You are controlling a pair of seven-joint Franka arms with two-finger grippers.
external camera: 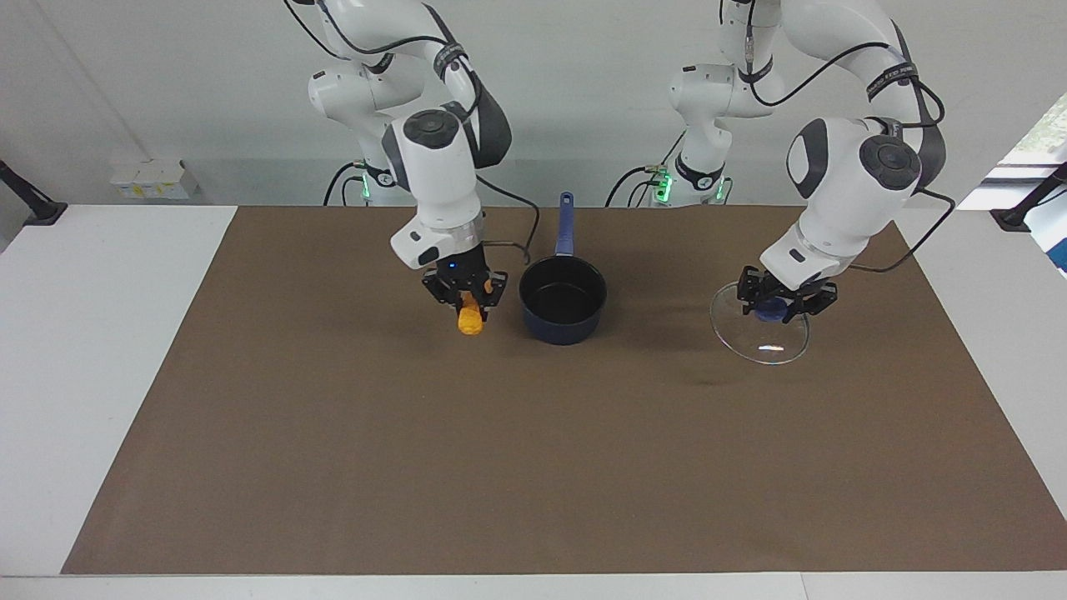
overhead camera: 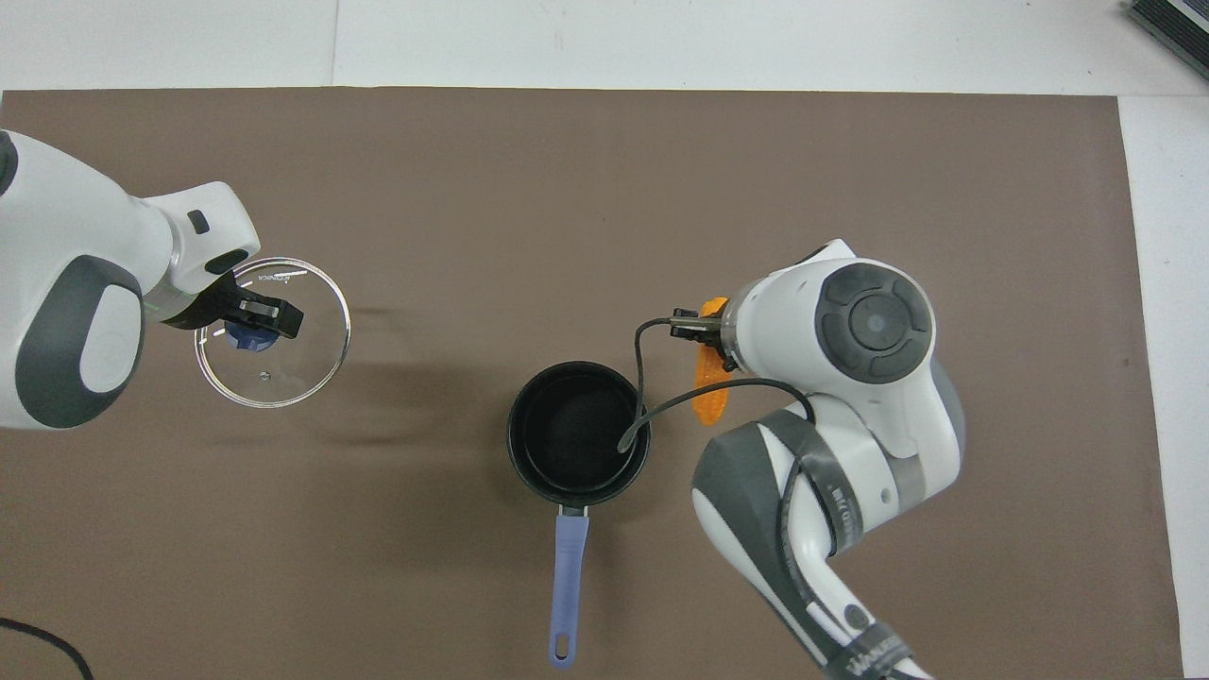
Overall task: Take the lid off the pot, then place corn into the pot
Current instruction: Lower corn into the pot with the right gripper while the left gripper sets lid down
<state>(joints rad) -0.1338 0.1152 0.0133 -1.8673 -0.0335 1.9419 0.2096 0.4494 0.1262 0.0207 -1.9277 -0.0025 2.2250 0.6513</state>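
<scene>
We see the pot [external camera: 563, 298] open on the brown mat [external camera: 333, 433], its handle toward the robots. Our right gripper [external camera: 467, 302] is clamped on the corn [external camera: 471, 317], at the pot's 9 o'clock in the facing view. Our left gripper [external camera: 782, 305] is clamped on the lid's [external camera: 763, 333] blue knob, at the pot's 3 o'clock there.

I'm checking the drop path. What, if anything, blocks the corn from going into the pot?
Nothing visible. The lid is off, held by the left gripper. The pot stands open beside the corn in the right gripper.
</scene>
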